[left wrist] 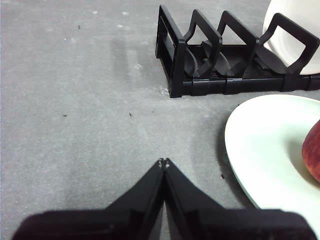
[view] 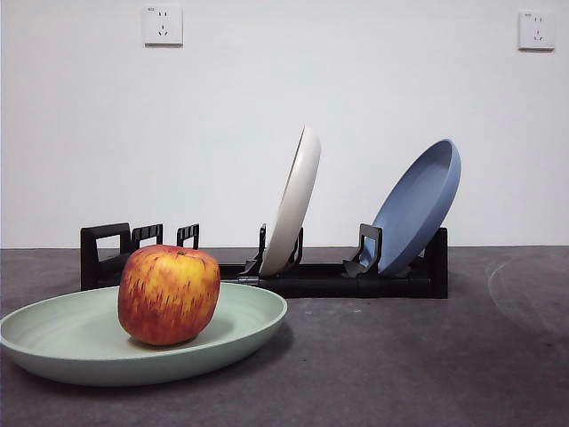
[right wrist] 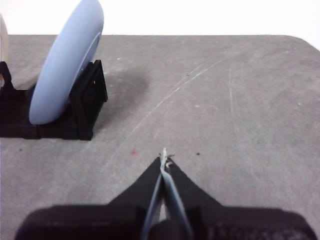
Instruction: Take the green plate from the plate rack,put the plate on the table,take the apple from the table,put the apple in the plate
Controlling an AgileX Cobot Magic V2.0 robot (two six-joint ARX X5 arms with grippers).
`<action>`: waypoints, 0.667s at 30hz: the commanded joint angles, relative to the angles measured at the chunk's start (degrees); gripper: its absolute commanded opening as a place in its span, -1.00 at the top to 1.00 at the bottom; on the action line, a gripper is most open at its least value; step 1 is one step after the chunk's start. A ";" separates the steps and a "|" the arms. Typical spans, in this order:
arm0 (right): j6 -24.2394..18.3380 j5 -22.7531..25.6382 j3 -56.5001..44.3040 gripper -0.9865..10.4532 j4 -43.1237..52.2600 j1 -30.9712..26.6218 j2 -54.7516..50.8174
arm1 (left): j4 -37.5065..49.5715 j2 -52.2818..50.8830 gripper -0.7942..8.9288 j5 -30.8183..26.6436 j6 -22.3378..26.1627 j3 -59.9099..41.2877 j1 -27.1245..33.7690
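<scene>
Front view: one apple (view: pixel 169 294) on one green plate (view: pixel 62 342), two plates racked; both jaws together

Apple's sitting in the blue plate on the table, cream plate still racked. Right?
Not quite: the apple sits in the green plate on the table, as the front view shows. The blue plate stands in the plate rack beside the cream plate.

Pale sage-green plate (view: pixel 240 325); apple (view: pixel 169 294) red streaked yellow-orange; black plate rack (view: pixel 356 283); cream-white plate (view: pixel 293 200); blue plate (view: pixel 418 205); mottled dark grey table (view: pixel 427 356); white wall (view: pixel 356 89).
</scene>
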 commanded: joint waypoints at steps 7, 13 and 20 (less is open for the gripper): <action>0.81 -0.85 -5.09 0.83 -3.32 -0.33 -8.22 | 0.44 0.02 0.84 -0.20 0.52 -0.44 0.17; 0.17 -0.68 -5.07 0.83 -3.28 -0.35 -11.45 | 0.55 0.13 0.84 -0.20 0.52 -0.42 0.17; 0.22 -0.63 -5.07 0.83 -3.30 -0.31 -11.45 | 0.85 0.61 0.84 -0.20 0.52 -0.42 0.17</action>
